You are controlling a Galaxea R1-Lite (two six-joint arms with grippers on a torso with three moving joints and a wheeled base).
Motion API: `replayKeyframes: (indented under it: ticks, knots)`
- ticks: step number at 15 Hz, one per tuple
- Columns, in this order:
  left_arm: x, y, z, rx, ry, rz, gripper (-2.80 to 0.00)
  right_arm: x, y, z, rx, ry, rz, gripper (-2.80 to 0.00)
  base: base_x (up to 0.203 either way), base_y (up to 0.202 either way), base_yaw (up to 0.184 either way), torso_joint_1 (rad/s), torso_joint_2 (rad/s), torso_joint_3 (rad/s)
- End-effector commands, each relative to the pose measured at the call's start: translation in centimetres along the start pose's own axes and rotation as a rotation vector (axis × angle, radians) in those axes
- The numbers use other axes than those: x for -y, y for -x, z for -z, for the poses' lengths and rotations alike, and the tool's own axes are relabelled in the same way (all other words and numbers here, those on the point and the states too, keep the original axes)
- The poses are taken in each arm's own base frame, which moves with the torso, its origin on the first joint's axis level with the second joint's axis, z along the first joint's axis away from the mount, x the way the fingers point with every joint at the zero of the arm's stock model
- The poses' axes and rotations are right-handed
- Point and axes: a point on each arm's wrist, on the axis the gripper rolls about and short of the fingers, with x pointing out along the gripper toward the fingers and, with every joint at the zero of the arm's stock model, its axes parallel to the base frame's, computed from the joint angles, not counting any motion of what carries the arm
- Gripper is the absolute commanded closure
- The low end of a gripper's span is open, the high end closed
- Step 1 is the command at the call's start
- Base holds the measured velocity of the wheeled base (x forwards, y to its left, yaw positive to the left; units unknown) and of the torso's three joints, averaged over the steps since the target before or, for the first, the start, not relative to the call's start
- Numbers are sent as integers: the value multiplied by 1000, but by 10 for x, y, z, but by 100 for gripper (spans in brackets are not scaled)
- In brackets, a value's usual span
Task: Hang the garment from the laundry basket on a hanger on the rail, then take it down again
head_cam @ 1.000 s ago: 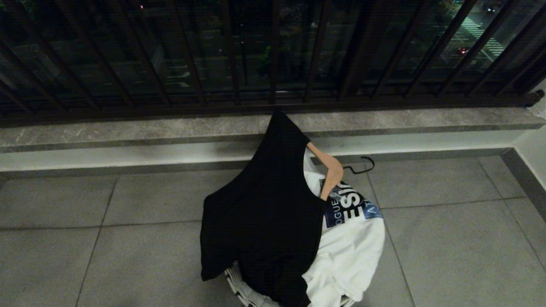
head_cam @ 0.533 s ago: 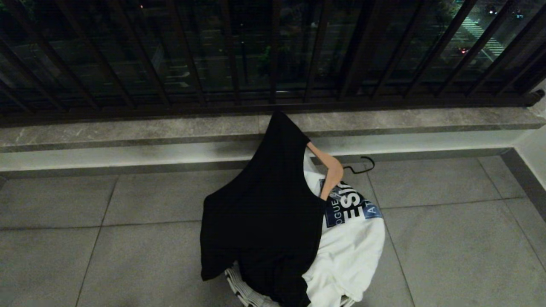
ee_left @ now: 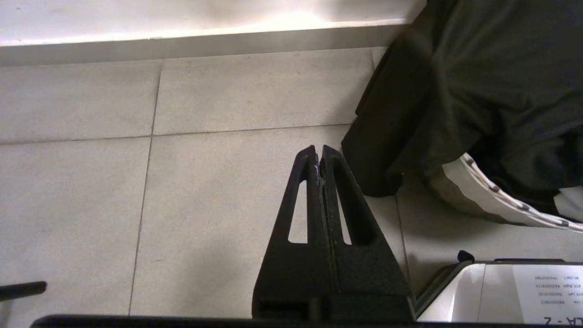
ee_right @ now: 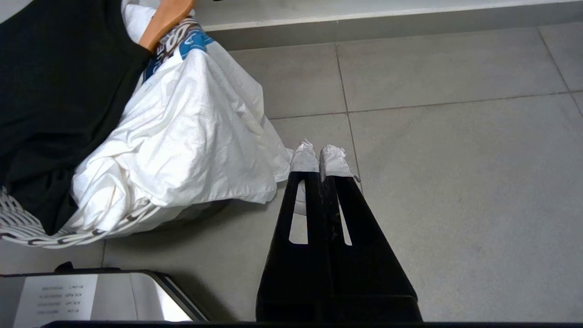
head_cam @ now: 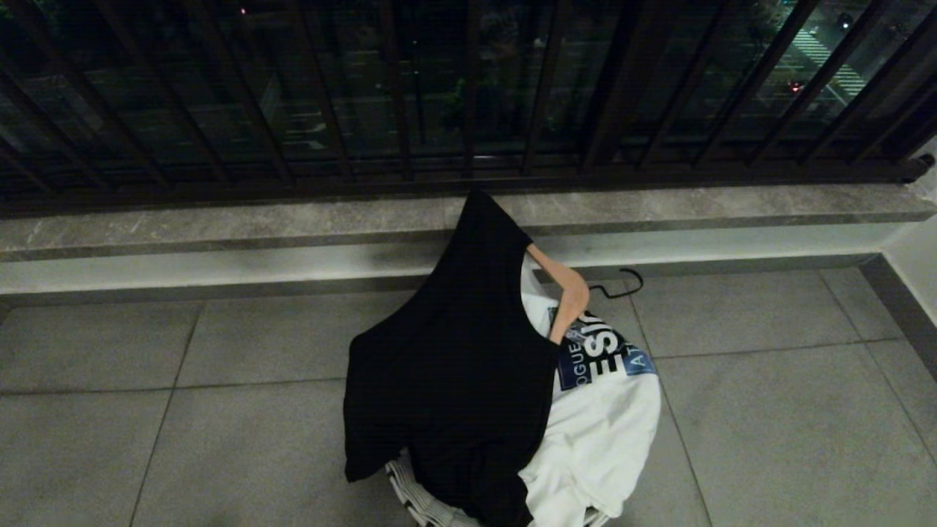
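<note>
The laundry basket (head_cam: 417, 494) with a white patterned rim stands on the tiled floor, low in the head view. A black garment (head_cam: 454, 351) is draped over it on a wooden hanger (head_cam: 567, 293) with a dark hook. A white printed garment (head_cam: 600, 432) spills over the basket's right side. My left gripper (ee_left: 319, 152) is shut and empty over bare tile, left of the black garment (ee_left: 455, 91) and the basket (ee_left: 492, 200). My right gripper (ee_right: 320, 155), with white-wrapped tips, is shut and empty beside the white garment (ee_right: 182, 141). The rail is out of view.
A grey stone ledge (head_cam: 219, 219) runs across behind the basket, under a dark window grille (head_cam: 468, 88). A white wall (head_cam: 915, 263) closes the right side. The robot's white base (ee_left: 501, 291) shows near both wrists.
</note>
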Motion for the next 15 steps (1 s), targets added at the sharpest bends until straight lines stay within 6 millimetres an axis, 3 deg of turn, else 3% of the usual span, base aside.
replayKeyframes:
  ticks: [1, 4, 8, 11, 13, 15]
  knots:
    - [0, 1, -3, 11, -3, -4, 0, 0, 0, 0, -1, 0, 0, 0, 0, 0, 0, 0, 0, 0]
    - [0, 6, -41, 66, -2, 2, 0, 0, 0, 0, -1, 0, 0, 0, 0, 0, 0, 0, 0, 0]
    - [2, -19, -99, -33, 2, 120, 0, 0, 0, 0, -1, 0, 0, 0, 0, 0, 0, 0, 0, 0]
    - [7, -64, -132, -168, 23, 303, 0, 0, 0, 0, 0, 0, 0, 0, 0, 0, 0, 0, 0, 0]
    - [13, -108, -144, -289, 46, 427, 0, 0, 0, 0, -1, 0, 0, 0, 0, 0, 0, 0, 0, 0]
    - [31, -151, -151, -392, 50, 568, 0, 0, 0, 0, -1, 0, 0, 0, 0, 0, 0, 0, 0, 0]
